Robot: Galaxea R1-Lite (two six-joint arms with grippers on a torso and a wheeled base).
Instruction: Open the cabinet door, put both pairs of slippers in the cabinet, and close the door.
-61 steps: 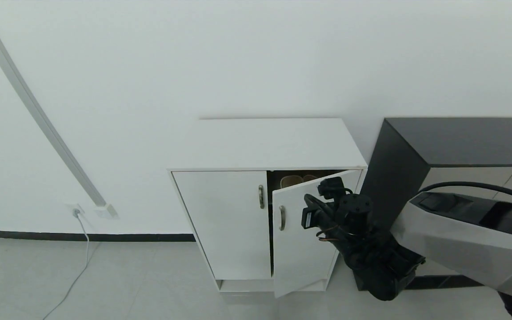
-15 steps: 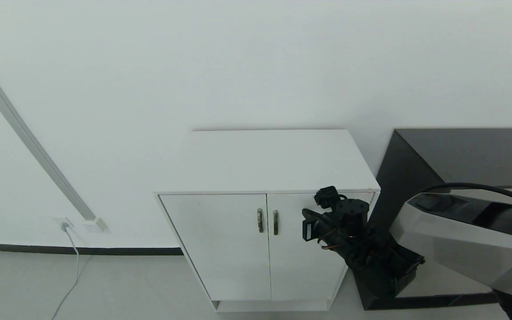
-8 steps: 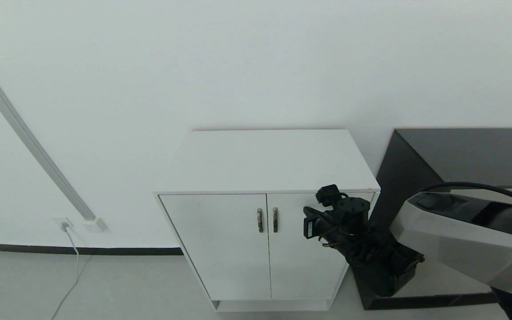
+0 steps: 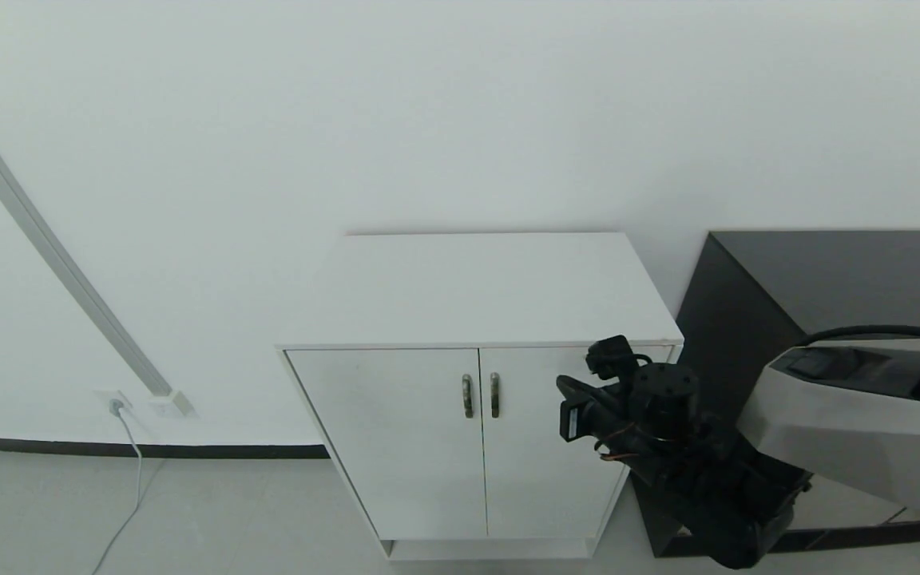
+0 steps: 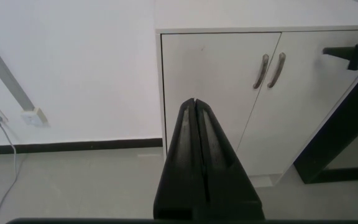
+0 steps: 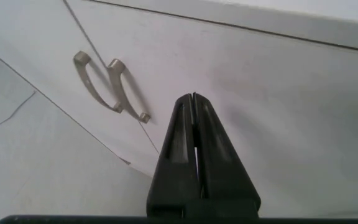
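As it hangs just before the right door [image 4: 548, 447], right gripper [image 6: 194, 98]: jaws pressed together with nothing between them; I cannot tell whether the tip touches the panel.
Left jaws: left gripper [image 5: 194, 102] also closed and empty, held well back from the cabinet [image 4: 476, 287], facing the left door [image 4: 396, 439].
Doors: both shut flush, with only a thin seam between them.
Handles: right handle [image 4: 494, 395] and left handle [image 4: 466, 396] are slim metal bows, upright, side by side at the seam.
Surroundings: the cabinet stands against the wall [image 4: 428, 120], with a dark cabinet [image 4: 827, 279] just beside it on the right.
Handling: the door is probably a stiff, light panel swinging on its outer edge. Its smooth face offers no grip, so hook or pinch the bow handle to pull. To close it, a flat push far from the hinge should be enough.
Stage: closing looks complete.
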